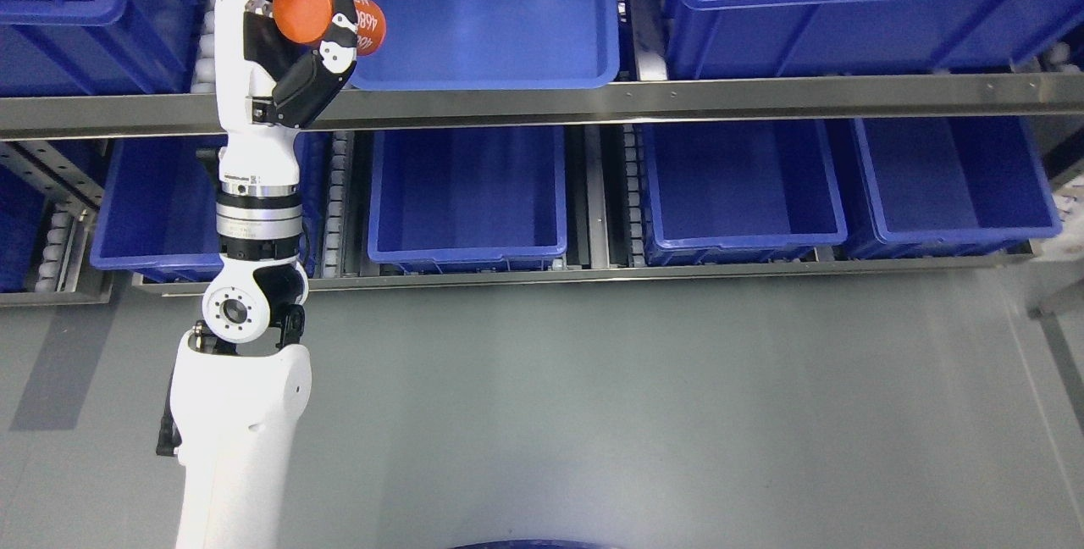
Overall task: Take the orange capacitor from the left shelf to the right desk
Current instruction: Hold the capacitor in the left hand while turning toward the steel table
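My left hand is raised at the upper left, in front of the shelf. Its fingers are curled around an orange capacitor, a short cylinder lying on its side with white print on its body. The capacitor sits between the thumb and the fingers, just left of the front rim of an upper-shelf blue bin. The white and black left arm rises from the bottom left. The right arm does not show.
Blue plastic bins fill both shelf levels: the upper row and the lower row. A steel shelf rail runs across. Grey floor lies below. A blue rim shows at the bottom edge.
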Robot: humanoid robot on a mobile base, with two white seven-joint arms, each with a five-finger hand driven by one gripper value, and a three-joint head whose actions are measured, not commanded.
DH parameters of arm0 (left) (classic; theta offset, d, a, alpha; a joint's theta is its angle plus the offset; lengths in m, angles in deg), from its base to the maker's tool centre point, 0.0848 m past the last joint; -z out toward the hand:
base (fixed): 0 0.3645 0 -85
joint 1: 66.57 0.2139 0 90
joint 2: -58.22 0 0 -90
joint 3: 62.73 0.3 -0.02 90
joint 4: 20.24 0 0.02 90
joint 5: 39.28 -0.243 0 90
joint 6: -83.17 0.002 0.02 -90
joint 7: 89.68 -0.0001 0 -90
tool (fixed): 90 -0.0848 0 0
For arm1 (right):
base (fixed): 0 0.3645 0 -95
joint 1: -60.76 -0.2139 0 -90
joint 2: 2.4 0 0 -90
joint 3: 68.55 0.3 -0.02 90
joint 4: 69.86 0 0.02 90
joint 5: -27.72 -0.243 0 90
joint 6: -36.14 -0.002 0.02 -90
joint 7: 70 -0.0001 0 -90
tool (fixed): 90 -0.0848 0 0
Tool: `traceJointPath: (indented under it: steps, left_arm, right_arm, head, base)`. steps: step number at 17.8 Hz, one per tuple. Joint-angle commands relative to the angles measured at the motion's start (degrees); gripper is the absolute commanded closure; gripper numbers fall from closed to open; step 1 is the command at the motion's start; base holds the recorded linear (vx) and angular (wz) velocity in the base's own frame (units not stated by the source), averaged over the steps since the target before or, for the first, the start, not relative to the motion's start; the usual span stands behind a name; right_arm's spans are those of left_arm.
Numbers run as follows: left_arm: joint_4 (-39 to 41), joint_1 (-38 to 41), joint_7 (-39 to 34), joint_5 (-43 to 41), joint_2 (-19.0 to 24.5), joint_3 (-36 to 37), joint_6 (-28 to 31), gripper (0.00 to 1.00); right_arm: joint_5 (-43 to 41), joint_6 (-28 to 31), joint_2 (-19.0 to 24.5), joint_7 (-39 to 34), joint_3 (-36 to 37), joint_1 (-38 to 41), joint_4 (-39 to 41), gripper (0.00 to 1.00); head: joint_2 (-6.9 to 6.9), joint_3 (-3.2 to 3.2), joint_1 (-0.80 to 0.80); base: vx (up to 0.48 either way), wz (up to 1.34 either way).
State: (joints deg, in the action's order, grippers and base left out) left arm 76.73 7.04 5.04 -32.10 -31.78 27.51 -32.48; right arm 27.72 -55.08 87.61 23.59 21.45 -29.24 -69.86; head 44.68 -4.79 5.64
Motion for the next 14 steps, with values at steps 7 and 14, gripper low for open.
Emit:
traceJointPath:
  steps: [7, 14]
  left_arm:
    - [1.38, -1.01, 0.02, 0.03, 1.00, 1.68, -0.01, 0.99]
    - [1.38, -1.10, 0.02, 0.03, 1.00, 3.71, -0.01, 0.99]
  right_arm:
    - [0.18, -0.01, -1.00, 0.01, 0.97, 0.18, 1.00, 0.00]
    - [0.18, -0.01, -1.00, 0.01, 0.97, 0.18, 1.00, 0.00]
  head:
    - [0.00, 0.00, 0.00]
    - [0.00, 0.00, 0.00]
  base:
    - [-0.092, -0.51]
    - [0.004, -0.33]
